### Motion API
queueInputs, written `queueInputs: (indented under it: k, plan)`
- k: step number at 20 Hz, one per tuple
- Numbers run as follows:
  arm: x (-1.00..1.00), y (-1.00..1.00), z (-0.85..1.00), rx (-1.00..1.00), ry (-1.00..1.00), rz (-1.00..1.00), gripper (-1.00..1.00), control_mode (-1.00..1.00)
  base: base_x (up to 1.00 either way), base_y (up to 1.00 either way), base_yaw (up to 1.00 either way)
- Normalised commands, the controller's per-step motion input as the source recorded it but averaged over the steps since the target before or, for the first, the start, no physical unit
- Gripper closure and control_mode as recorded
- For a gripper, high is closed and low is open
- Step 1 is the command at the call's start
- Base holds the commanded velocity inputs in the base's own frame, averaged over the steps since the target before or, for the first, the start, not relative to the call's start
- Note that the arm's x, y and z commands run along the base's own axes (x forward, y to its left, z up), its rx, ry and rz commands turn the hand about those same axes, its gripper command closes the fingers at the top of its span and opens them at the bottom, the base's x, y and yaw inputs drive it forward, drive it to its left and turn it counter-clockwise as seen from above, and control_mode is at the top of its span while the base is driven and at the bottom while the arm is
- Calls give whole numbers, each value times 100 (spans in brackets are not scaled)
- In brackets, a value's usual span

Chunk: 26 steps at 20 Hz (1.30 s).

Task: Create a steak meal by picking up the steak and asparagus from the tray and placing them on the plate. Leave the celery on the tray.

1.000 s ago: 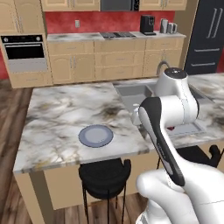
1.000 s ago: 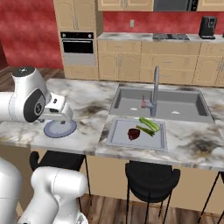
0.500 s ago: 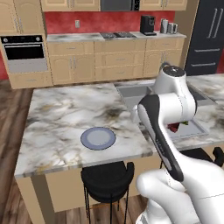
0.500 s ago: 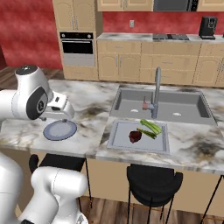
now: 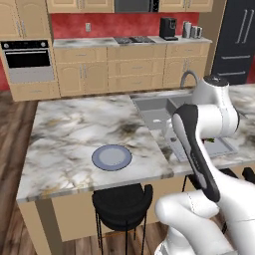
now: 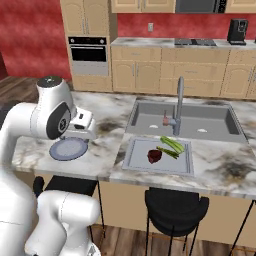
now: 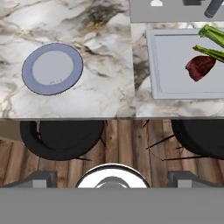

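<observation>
Marbled counter (image 6: 210, 165) runs across a kitchen island with a sink (image 6: 200, 117) set in it, wooden cabinets and a red wall behind. On the counter just in front of the sink lies the tray (image 6: 137, 157), holding the steak (image 6: 154, 156), the dark asparagus (image 6: 167, 151) just beside it and the paler celery (image 6: 173, 144) nearer the sink. Well to the left of the tray sits the plate (image 6: 68, 148), bare. Above the counter's front edge the gripper hangs with jaws fully apart, holding nothing.
</observation>
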Motion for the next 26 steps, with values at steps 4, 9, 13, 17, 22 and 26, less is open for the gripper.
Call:
queueInputs:
  k: [4,9,13,17,22,26]
  plan:
    - [7,-66,-25,3,3,-1,-100,-100,0,0,0]
    - [13,-63,-33,0,6,-4,-100,-100,0,0,0]
    - [13,-63,-41,0,4,-4,-100,-100,0,0,0]
    - [34,-65,-41,0,6,-3,-100,-100,0,0,0]
    - [36,-52,-41,0,11,-1,-100,-100,0,0,0]
    - [35,-42,-32,0,10,0,-100,-100,0,0,0]
